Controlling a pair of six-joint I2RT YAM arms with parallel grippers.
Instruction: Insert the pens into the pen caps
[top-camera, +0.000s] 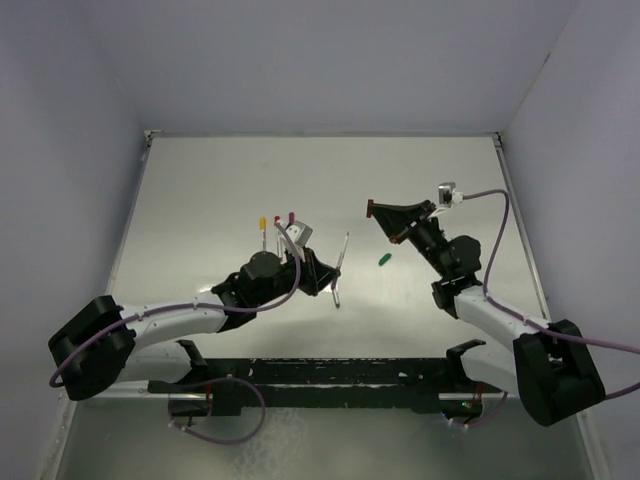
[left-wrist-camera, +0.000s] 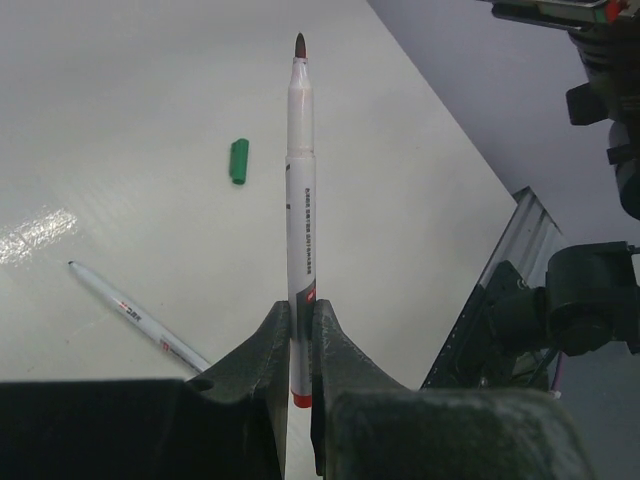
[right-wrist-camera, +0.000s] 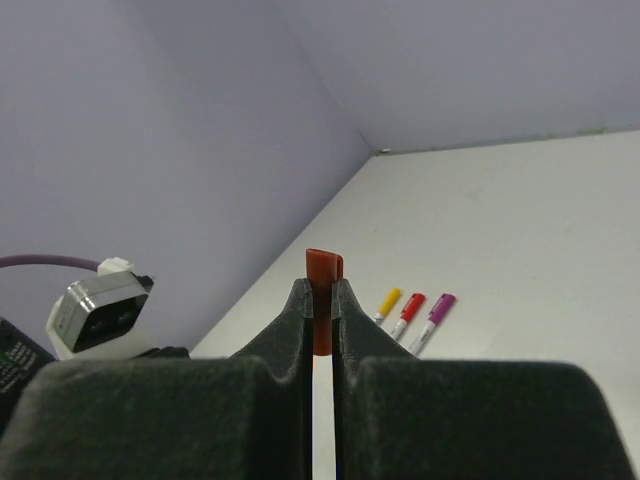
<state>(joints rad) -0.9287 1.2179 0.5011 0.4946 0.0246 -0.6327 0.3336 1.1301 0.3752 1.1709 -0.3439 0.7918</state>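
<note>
Above a pale grey worktop (top-camera: 200, 200), left fingers (left-wrist-camera: 255, 350) are clamping a slim white red-tipped pen (left-wrist-camera: 301, 200); right fingers (right-wrist-camera: 285, 335) are pinching a stubby red plastic cap (right-wrist-camera: 323, 285).

Glossy white counter (top-camera: 200, 190) w/ a bright glare patch (top-camera: 400, 295) toward the front-centre. Pale lilac-grey walls (top-camera: 320, 60) on 3 sides: back, left & right. Thin metal edging (top-camera: 130, 230) runs along the counter's side borders.

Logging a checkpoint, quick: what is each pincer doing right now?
Left pincer: closed on an uncapped pen.
Right pincer: closed on a red cap.
</note>
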